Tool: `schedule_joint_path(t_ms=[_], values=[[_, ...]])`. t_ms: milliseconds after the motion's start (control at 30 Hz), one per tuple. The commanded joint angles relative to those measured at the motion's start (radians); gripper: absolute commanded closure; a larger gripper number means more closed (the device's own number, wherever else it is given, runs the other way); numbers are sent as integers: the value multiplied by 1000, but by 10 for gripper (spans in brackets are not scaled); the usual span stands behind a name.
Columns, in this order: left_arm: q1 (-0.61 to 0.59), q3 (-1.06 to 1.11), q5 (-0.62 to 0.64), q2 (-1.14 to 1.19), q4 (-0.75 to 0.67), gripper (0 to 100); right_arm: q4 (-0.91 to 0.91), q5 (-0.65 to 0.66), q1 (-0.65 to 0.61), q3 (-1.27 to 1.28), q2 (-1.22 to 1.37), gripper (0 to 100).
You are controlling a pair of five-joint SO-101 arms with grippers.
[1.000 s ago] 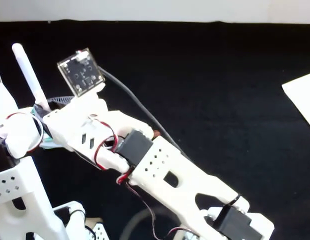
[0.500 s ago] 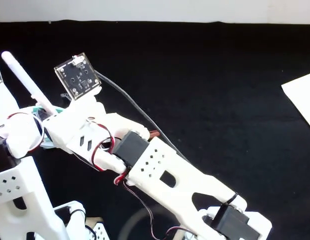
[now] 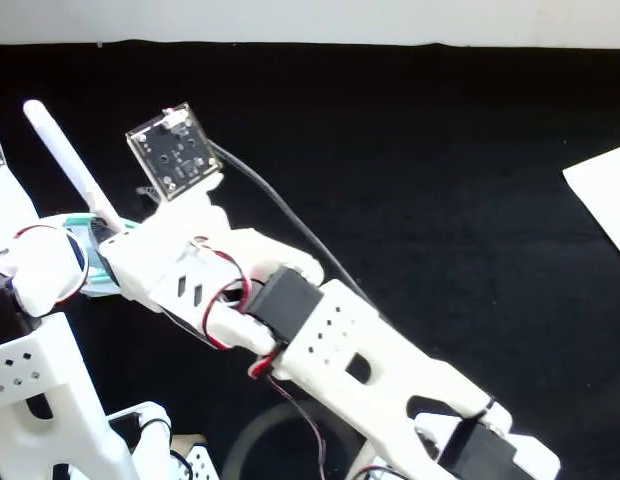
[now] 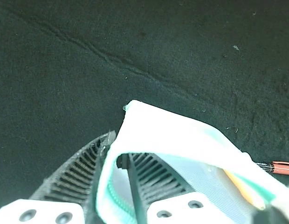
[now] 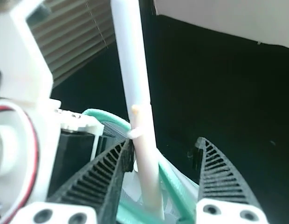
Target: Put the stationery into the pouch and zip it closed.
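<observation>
Pouch, white with teal zip, low at left in high view over black table, rim pinched by left gripper; white pen sticks out of it, tilted, between spread jaws of right gripper; red pen just beside pouch, print too small to read

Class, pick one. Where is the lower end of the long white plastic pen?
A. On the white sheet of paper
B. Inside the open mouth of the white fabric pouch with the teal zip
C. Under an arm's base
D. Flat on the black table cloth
B: the long white plastic pen sticks up out of the open mouth of the white fabric pouch with the teal zip, its lower end down inside the teal edge.
</observation>
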Motion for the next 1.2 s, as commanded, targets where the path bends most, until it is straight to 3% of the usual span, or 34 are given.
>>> schedule_joint_path(t_ms=[0, 467, 633, 1033, 1167], values=[[-1, 15, 9, 13, -3, 994, 38, -5, 13, -2, -88, 789], [-2, 13, 11, 13, -3, 994, 139, -5, -7, -4, -186, 789], [-2, 13, 11, 13, -5, 994, 183, 11, 108, -4, -220, 789], [-2, 13, 8, 13, -5, 994, 461, 402, 446, -2, -302, 787], [-5, 13, 14, 13, -25, 994, 610, 655, 476, 77, -317, 785]])
